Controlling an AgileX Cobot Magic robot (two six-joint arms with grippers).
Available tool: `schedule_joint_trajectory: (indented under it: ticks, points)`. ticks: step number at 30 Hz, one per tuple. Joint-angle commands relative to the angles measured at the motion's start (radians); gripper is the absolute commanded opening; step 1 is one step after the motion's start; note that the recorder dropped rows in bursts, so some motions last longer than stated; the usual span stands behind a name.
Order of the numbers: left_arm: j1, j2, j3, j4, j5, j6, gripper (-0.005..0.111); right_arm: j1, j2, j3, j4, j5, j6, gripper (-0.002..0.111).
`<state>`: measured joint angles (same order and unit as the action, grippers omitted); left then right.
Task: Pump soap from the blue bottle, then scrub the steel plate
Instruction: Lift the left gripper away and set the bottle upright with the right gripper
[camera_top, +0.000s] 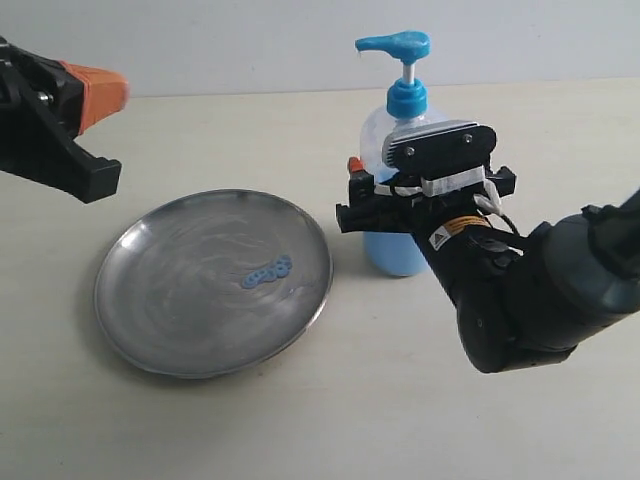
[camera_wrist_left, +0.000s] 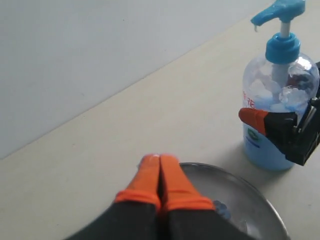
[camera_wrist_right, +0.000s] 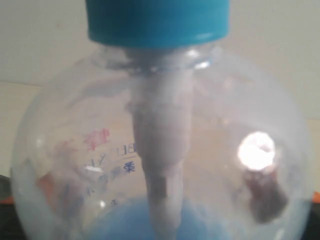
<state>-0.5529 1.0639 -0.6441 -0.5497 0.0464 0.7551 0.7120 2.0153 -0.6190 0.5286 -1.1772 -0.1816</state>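
Observation:
The blue bottle (camera_top: 380, 135) stands upright just right of the steel plate (camera_top: 170, 310). It is clear, with a blue pump head and pale blue liquid low inside. My right gripper (camera_top: 388, 205) is closed around its body. One orange fingertip (camera_wrist_left: 254, 117) presses its side. The bottle (camera_wrist_right: 160, 150) fills the right wrist view. Small blue soap blobs (camera_top: 268, 272) lie on the plate right of its centre. My left gripper (camera_top: 118, 90) hovers shut and empty at the far left, above the table beyond the plate, its orange fingertips (camera_wrist_left: 150, 172) pressed together.
The plate's surface shows pale smeared streaks. A light tabletop (camera_top: 330, 420) runs around the plate and bottle, with a pale wall (camera_top: 250, 40) behind. The right arm's dark body (camera_top: 520, 300) fills the lower right.

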Motion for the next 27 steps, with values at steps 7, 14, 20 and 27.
schedule_joint_trajectory:
  ticks: [7,14,20,27]
  points:
    - [-0.004,-0.005,0.007,-0.014,-0.061,-0.041,0.0,-0.005,0.043,-0.008,0.04,-0.044,0.077,0.003]
    - [-0.004,-0.005,0.007,-0.014,-0.079,-0.068,0.0,-0.005,0.043,-0.008,0.039,-0.044,0.048,0.052]
    - [-0.004,-0.005,0.007,-0.014,-0.081,-0.068,0.0,-0.002,0.043,-0.008,0.041,-0.044,0.045,0.105]
    - [-0.004,-0.005,0.007,-0.014,-0.081,-0.068,0.0,-0.002,-0.006,-0.006,0.045,-0.044,0.051,0.105]
